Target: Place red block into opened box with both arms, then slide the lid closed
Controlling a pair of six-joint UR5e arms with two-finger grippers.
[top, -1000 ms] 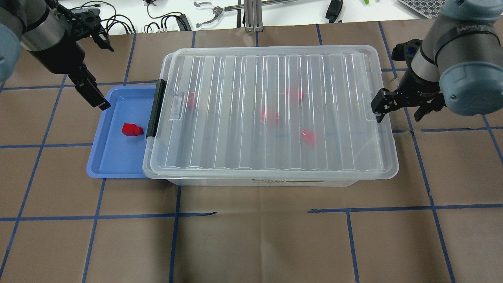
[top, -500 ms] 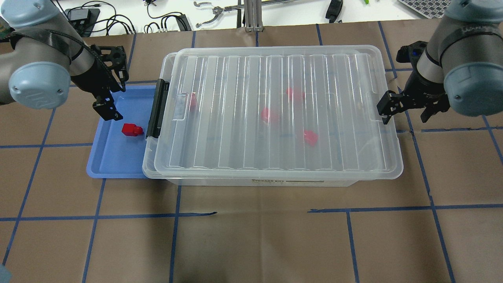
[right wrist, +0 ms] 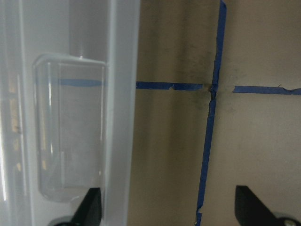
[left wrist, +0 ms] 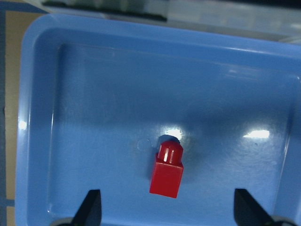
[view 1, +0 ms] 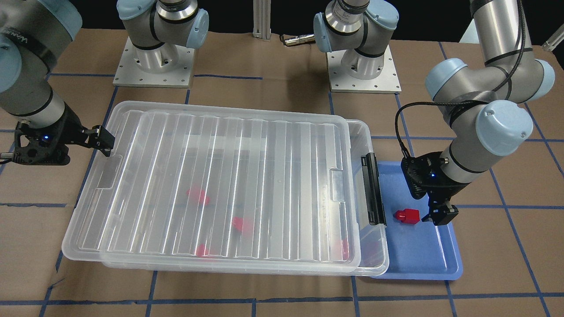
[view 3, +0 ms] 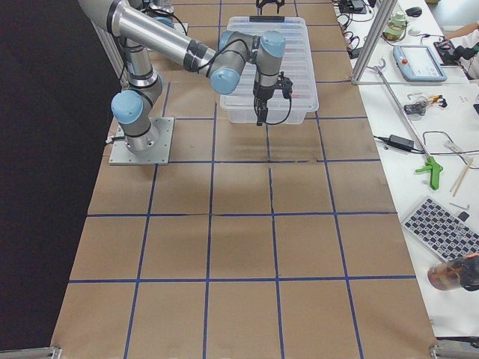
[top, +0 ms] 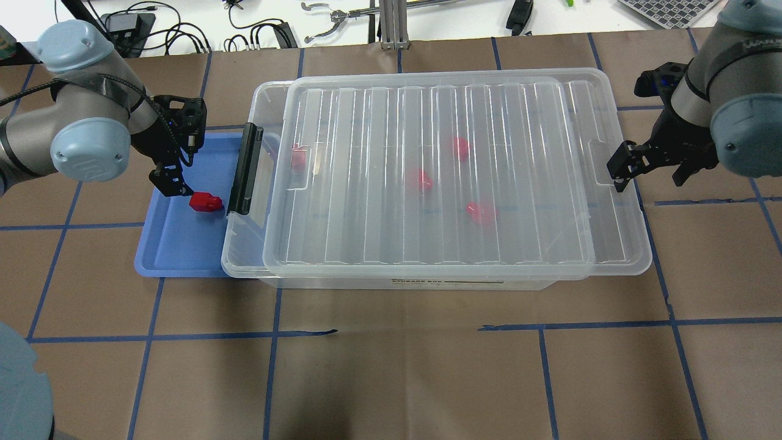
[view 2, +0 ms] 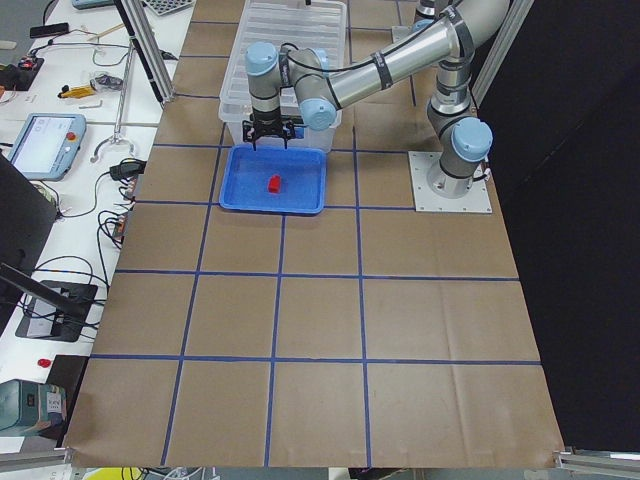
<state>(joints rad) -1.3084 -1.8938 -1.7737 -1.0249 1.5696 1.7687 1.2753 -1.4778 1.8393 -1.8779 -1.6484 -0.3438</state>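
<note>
**A:** Front-facing view?
**B:** The red block (view 1: 406, 215) lies in the blue tray (view 1: 423, 257), beside the box (view 1: 374, 255) at its latch end. The left gripper (view 1: 436, 212) hangs just beside it.

**A:** Overhead?
**B:** The lid (top: 427, 201) sits offset toward the right gripper (top: 624, 166), so the box's latch end is uncovered.

**A:** Wrist cameras?
**B:** The left fingers (left wrist: 91, 209) are spread, touching nothing. The right fingers (right wrist: 89, 212) are spread astride the lid's rim.

Red block (top: 204, 201) on side; lid (top: 519, 177) offset on box (top: 243, 267).
</note>
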